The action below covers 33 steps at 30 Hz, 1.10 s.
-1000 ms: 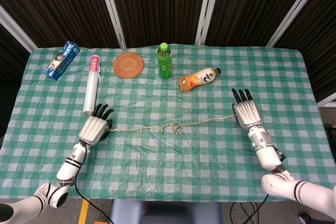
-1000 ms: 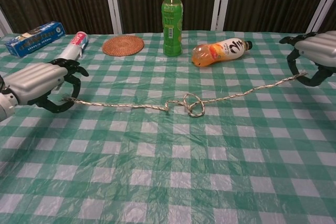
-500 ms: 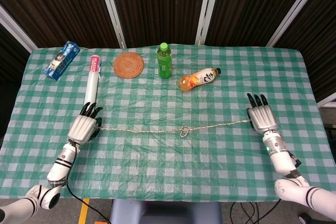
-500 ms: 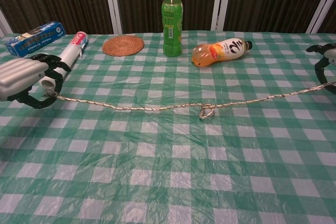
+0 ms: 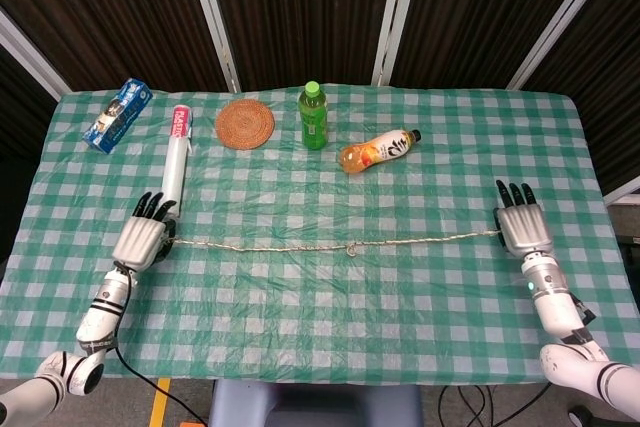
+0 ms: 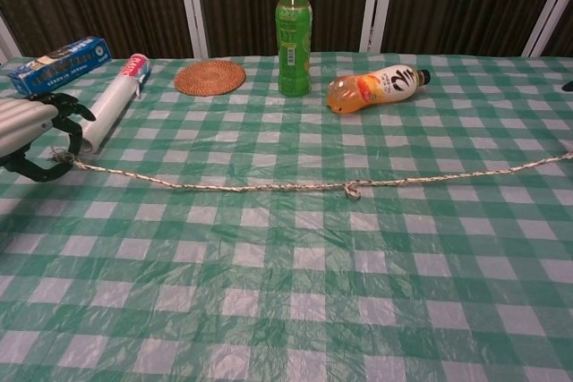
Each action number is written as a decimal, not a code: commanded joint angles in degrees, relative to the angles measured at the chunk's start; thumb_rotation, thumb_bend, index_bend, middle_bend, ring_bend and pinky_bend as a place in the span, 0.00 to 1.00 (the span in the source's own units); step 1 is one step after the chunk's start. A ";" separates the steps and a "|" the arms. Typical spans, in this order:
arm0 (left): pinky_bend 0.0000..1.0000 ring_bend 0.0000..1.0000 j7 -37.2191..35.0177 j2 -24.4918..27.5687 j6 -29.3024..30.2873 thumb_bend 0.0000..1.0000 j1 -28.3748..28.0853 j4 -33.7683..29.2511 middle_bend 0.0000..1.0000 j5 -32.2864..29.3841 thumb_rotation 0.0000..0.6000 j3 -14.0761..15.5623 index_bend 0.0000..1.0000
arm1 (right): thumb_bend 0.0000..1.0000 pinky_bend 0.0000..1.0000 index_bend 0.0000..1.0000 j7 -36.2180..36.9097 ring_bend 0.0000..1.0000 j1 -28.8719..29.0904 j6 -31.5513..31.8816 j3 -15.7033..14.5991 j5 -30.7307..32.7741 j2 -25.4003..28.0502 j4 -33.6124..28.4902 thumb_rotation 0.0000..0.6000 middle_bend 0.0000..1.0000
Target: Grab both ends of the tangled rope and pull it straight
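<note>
A thin pale rope (image 5: 330,244) (image 6: 269,186) lies stretched nearly straight across the checked table, with one small tight knot (image 5: 353,250) (image 6: 353,191) near its middle. My left hand (image 5: 143,241) (image 6: 27,131) pinches the rope's left end, fingers curled around it. My right hand (image 5: 522,229) holds the right end near the table's right side. In the chest view the right hand is almost wholly out of frame, and the rope runs off the right edge.
Behind the rope stand a green bottle (image 5: 314,116) (image 6: 294,36), a lying orange bottle (image 5: 377,151) (image 6: 376,89), a woven coaster (image 5: 245,123) (image 6: 209,77), a white tube (image 5: 176,159) (image 6: 114,100) close to my left hand, and a blue box (image 5: 118,114) (image 6: 59,64).
Both hands moved apart, left further left and right further right. The rope went from slack with a loose loop to taut, and the knot shrank small.
</note>
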 commanded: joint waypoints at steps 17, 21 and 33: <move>0.06 0.00 -2.05 -0.94 -1.11 0.48 1.39 4.10 0.15 0.01 1.00 0.41 0.74 | 0.65 0.00 0.79 4.68 0.00 -2.38 -2.68 0.44 -1.21 -0.69 6.53 1.00 0.05; 0.06 0.00 -2.17 -1.35 -1.91 0.48 1.37 4.81 0.15 0.00 1.00 0.54 0.74 | 0.65 0.00 0.79 5.23 0.00 -2.69 -3.34 0.47 -1.46 -1.07 7.75 1.00 0.05; 0.06 0.00 -3.49 -2.46 -3.82 0.45 1.28 6.50 0.15 0.81 1.00 1.49 0.68 | 0.65 0.00 0.72 6.76 0.00 -2.92 -5.36 0.62 -2.71 -3.06 11.21 1.00 0.05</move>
